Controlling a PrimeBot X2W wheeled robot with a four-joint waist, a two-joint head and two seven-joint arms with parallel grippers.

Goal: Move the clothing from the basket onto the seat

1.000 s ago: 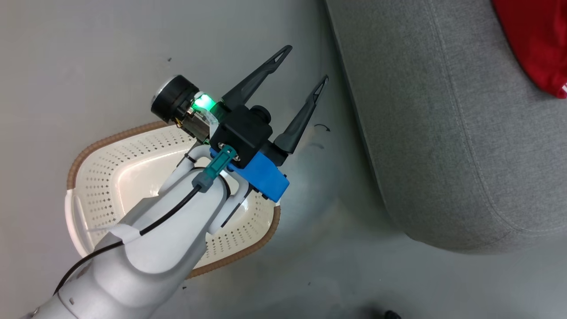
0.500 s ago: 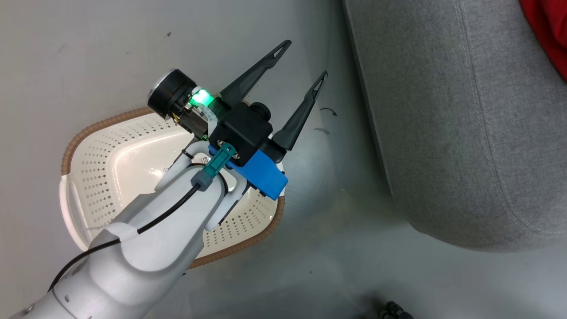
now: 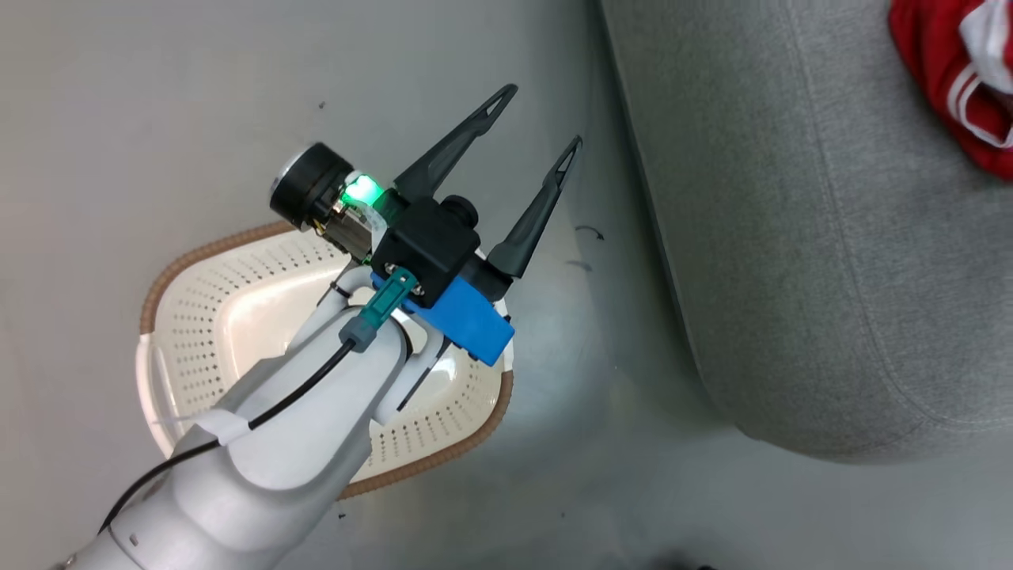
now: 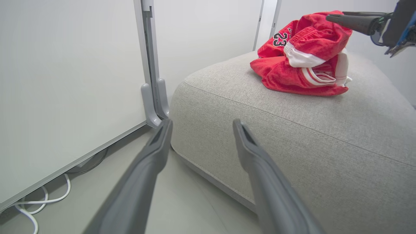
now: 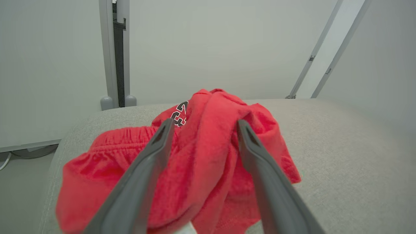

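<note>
Fingers on the right (image 5: 152,152) stand apart astride a fold of clothing (image 5: 208,169) heaped on the seat (image 5: 341,146); pulling back could snag it and drag it off. Left fingers (image 3: 455,142) gape empty near the basket (image 3: 198,317).

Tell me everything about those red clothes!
The clothing is bright red, soft and crumpled in a heap on top of the grey seat. It has white trim, white stripes and the dark numerals 23. The open fingers of the right gripper stand on either side of a raised fold.
</note>
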